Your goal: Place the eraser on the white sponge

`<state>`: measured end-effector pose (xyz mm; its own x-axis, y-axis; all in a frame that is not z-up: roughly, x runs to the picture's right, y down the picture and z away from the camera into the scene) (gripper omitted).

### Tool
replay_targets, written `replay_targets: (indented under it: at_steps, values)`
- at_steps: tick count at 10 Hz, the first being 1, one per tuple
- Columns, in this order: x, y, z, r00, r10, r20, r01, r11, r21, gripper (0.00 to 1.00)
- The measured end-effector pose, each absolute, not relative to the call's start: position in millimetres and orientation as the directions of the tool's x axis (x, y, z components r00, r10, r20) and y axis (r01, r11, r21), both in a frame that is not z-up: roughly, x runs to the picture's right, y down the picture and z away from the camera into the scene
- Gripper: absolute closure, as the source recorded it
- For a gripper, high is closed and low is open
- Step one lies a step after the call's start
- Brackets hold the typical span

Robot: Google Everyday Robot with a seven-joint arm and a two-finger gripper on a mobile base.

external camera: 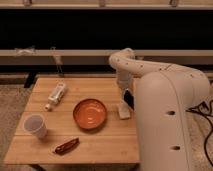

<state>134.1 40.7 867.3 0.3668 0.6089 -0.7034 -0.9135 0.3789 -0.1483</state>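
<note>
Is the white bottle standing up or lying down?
Lying down. The white bottle rests on its side on the table, left of the orange bowl. The claw is over the table's right edge.

We see a dim, warm-toned scene, softly blurred throughout, with no crisp edges anywhere. Light falls from above onto the pale wooden bench (100, 140), which is the brightest surface, while the wall behind sinks into near black. The glossy orange round bowl (90, 113) shows a faint sheen on its rim. The tool (124, 98) hangs at the bench's right edge, merging with the shaded white arm.
</note>
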Motion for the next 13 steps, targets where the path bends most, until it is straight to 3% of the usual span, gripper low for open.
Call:
replay_targets:
  at_steps: [13]
  values:
    - [91, 79, 871, 0.578, 0.401, -0.711, -0.798, 0.460, -0.389, 0.99]
